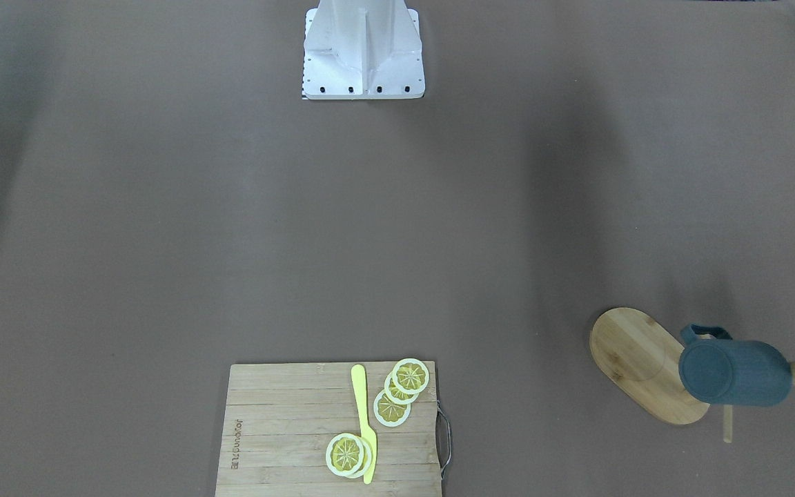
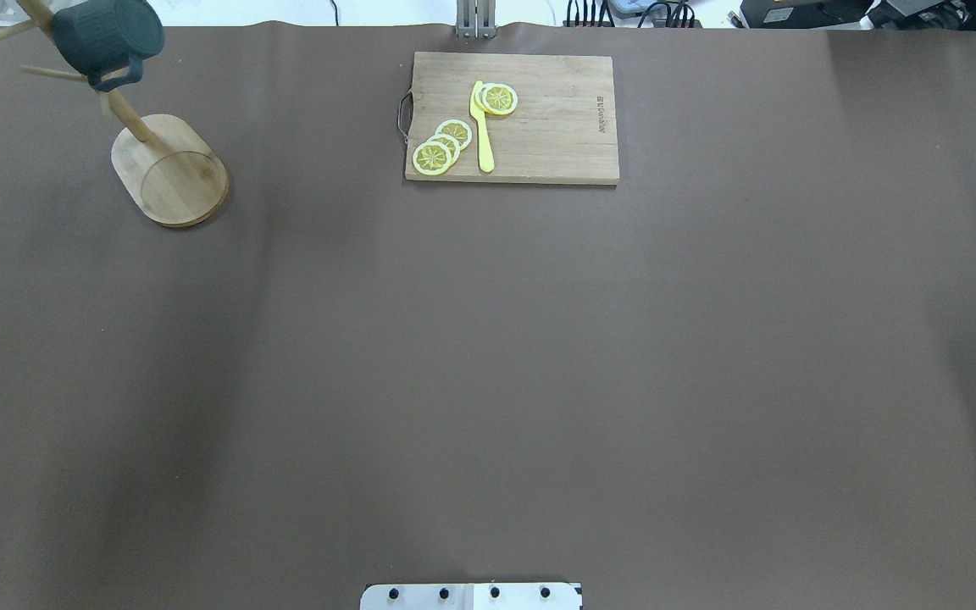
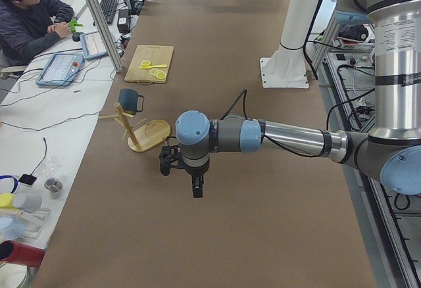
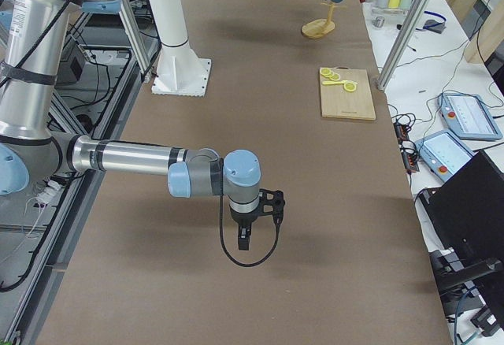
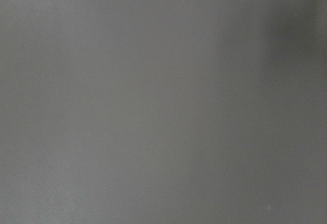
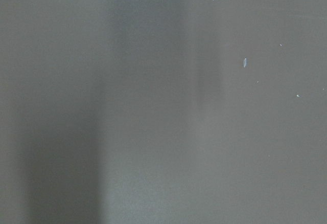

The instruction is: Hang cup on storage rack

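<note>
cup hanging sideways on rack peg; left gripper hovering nearer rack than right gripper; both empty, cannot tell whether either is open or closed.

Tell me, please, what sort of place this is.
Probably a robotics lab workstation: the left arm and right arm reach over a brown-covered table, and an operator sits at a side desk beside what looks like a teach pendant.
</note>
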Robot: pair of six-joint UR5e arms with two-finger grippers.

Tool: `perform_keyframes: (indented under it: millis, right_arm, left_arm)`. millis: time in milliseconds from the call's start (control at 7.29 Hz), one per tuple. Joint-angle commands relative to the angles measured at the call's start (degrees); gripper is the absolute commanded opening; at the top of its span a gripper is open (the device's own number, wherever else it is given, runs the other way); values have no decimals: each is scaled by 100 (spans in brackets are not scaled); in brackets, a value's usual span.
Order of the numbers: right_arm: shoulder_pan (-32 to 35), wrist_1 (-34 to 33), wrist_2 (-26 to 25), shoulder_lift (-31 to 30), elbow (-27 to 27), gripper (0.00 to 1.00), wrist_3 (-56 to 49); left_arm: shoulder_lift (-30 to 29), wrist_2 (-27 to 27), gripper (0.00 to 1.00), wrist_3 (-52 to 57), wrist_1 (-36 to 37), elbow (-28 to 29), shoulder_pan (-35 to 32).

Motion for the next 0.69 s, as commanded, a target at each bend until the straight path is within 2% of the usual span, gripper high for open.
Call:
perform_keyframes:
  millis: [0,548]
  right_arm:
    - [-7,-3,9,1,-7,100,10]
    - [-7,-3,35,-8,-173,100,36]
  left_arm:
    - [132,-107,99,3,7,-197,-165]
    - [229,-54,99,12,-10,-164,-156]
